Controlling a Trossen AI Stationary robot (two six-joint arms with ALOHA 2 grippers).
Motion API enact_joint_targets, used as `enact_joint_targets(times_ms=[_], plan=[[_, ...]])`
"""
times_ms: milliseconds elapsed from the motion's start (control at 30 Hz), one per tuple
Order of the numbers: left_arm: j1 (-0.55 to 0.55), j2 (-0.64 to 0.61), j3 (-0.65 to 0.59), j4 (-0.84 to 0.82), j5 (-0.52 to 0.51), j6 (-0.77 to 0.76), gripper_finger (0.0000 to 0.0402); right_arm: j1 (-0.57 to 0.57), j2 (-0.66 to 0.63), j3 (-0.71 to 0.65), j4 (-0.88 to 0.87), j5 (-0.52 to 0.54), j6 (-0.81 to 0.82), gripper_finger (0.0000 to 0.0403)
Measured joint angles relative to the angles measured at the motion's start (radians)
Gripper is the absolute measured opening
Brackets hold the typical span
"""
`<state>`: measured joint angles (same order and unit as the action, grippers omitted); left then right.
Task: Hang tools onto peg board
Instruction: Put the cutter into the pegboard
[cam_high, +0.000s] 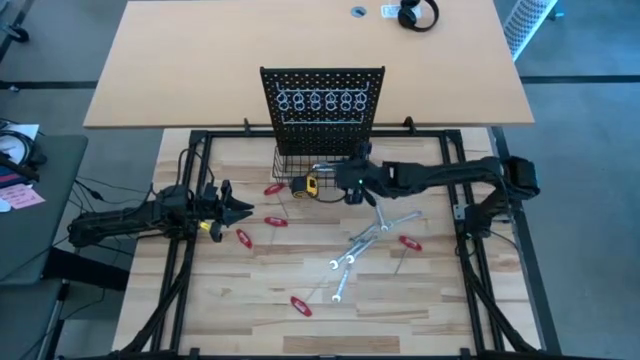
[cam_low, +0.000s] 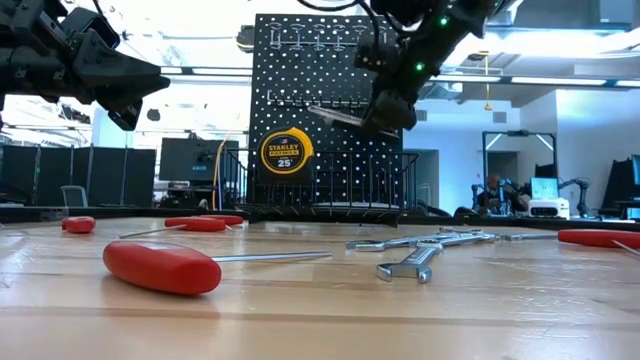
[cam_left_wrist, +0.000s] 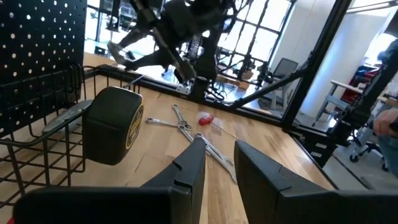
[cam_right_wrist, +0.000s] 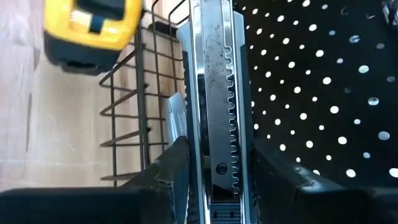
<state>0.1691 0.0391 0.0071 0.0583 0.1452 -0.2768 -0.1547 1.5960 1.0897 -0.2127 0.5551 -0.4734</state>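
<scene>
Right gripper (cam_right_wrist: 214, 165) clamps silver ratchet-edged tool (cam_right_wrist: 214, 93), long axis pointing ahead, just before peg board (cam_right_wrist: 323, 74), above basket (cam_right_wrist: 134, 99). Left gripper (cam_high: 235, 210) well off, jaws slightly apart, nothing held.

This is a robotics lab set in an open office. At lower centre of the high view a wooden table (cam_high: 300, 330) sits inside a black metal frame (cam_high: 470, 270), with a bare desk (cam_high: 200, 70) across the top carrying headphones (cam_high: 417, 15). In the low view's background, a row of dark partition panels fills the left, and at far right stands what may be another robot arm (cam_low: 580, 190). Office chairs (cam_left_wrist: 283, 68) and large windows (cam_left_wrist: 261, 31) show in the left wrist view.
</scene>
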Motion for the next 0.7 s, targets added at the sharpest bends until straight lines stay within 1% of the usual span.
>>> enact_joint_targets(times_ms=[200,300,500,700], plan=[[0.0,0.0,0.0,0.0,0.0,0.0,0.0076,-0.056,-0.001,0.0,0.034,-0.11,0.014,0.0144],[0.0,0.0,0.0,0.0,0.0,0.0,0.0076,-0.075,0.004,0.0,0.036,-0.16,0.053,0.0148],[0.0,0.0,0.0,0.0,0.0,0.0,0.0076,-0.096,0.039,0.003,0.049,-0.189,0.081,0.0148],[0.0,0.0,0.0,0.0,0.0,0.0,0.0076,-0.101,0.079,0.002,0.041,-0.19,0.089,0.0156]])
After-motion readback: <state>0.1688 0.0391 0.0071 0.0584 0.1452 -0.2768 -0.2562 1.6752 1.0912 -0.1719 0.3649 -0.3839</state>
